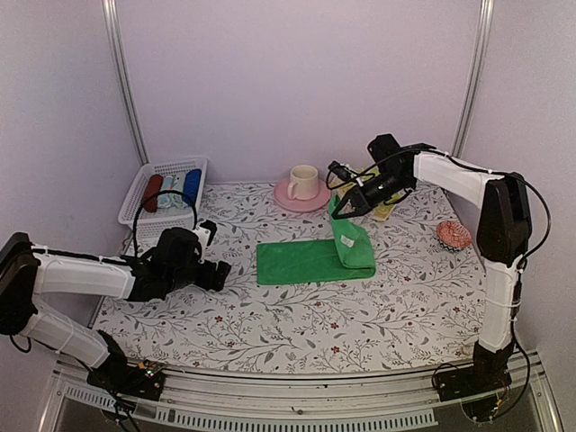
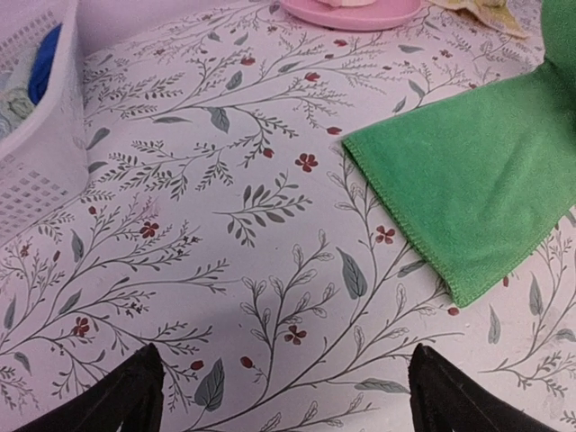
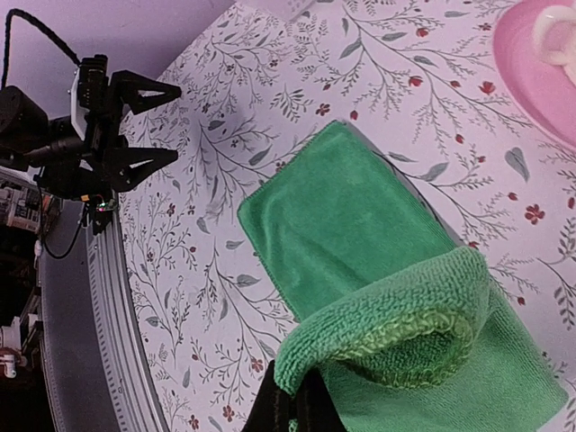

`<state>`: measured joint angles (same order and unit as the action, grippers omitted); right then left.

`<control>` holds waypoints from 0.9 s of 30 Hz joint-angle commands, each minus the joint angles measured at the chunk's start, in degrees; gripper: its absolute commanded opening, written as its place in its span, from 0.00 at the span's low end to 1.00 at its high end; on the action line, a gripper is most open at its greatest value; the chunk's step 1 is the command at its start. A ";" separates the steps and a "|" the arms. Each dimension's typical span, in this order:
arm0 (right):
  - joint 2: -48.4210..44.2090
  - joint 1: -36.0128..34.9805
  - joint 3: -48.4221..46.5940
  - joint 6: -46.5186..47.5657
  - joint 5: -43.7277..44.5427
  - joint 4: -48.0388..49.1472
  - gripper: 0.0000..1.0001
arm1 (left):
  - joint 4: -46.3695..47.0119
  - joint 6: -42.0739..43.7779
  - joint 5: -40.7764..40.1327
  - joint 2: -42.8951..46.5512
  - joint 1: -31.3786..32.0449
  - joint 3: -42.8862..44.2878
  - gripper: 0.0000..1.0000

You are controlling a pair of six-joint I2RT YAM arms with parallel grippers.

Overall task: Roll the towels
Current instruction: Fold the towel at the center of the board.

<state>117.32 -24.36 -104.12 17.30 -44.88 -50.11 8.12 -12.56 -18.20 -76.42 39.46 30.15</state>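
Right wrist: right gripper (image 3: 292, 403) pinched on lifted end of green towel (image 3: 342, 225), looping it over to start rolling. Left gripper (image 2: 283, 371) spread wide nearby, probably to steady it

From above I see the green towel (image 1: 301, 261) lying flat across the middle of the flowered table (image 1: 270, 324), its right end raised and curled back over itself, pinched at the top by my right gripper (image 1: 340, 209). My left gripper (image 1: 220, 272) sits low near the towel's left edge, apart from it. Behind stand a white basket (image 1: 135, 202) holding cloth rolls and a pink saucer (image 1: 286, 201) bearing a cream cup (image 1: 303, 181)
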 commanded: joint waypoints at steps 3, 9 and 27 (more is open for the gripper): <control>6.17 -6.43 -8.40 -2.21 -1.36 -0.58 0.03 | 3.65 0.87 1.49 1.50 -0.43 -1.11 0.95; 13.45 -9.25 -14.46 -3.20 -1.30 -0.81 0.02 | 3.90 0.68 1.89 1.63 -0.44 -1.32 0.95; 22.34 -12.01 -19.63 -5.23 -2.11 3.24 0.05 | 4.38 0.18 2.72 1.49 -0.41 -1.47 0.95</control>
<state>137.93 -35.81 -121.71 12.75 -45.71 -49.41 10.90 -12.21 -15.92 -75.75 39.46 29.30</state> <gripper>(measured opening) 0.060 0.952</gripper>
